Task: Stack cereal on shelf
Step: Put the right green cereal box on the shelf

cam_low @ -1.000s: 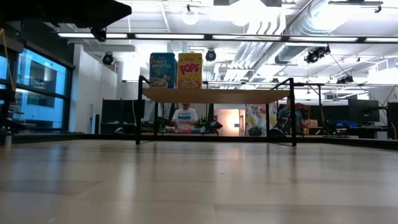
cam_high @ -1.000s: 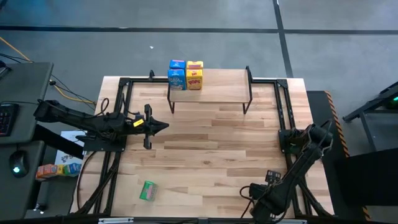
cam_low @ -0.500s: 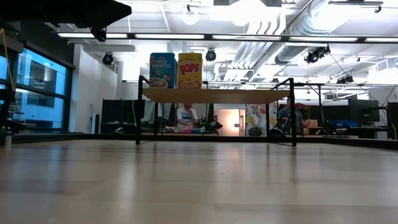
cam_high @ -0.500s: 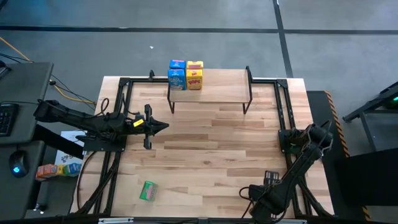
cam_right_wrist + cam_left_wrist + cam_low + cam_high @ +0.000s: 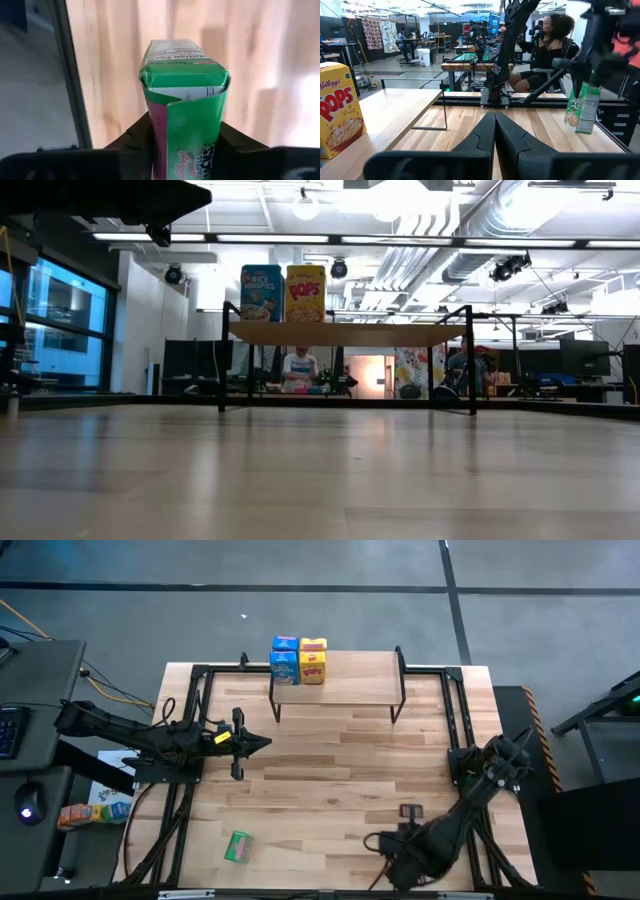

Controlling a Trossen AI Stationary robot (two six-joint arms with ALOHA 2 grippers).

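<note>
A blue cereal box (image 5: 285, 659) and a yellow one (image 5: 313, 660) stand upright, side by side, on the left end of the shelf (image 5: 350, 675) at the table's far edge. They also show in the low view as the blue box (image 5: 261, 292) and the yellow box (image 5: 306, 292). A green cereal box (image 5: 237, 847) lies flat on the table near its front left. My right gripper (image 5: 378, 843), near the front edge, is shut on another green cereal box (image 5: 185, 95), which also shows in the left wrist view (image 5: 582, 107). My left gripper (image 5: 262, 743) hovers shut at the left, touching nothing. My right gripper pinches the green box between its two fingers (image 5: 145, 137), one on each of two opposite sides (image 5: 214, 131). The box's folded end flap (image 5: 184, 75) points up toward the wrist. In the left wrist view the box stands roughly upright and looks clear of the table.
Black metal frames (image 5: 190, 740) run along the table's left and right sides. The shelf's right part is bare wood. A person sits beyond the table's right side (image 5: 545, 50), and another person (image 5: 298, 370) shows far behind the shelf.
My right arm has swung toward the table's left along the front edge. The boxes on the shelf and the green box on the table have stayed put.
</note>
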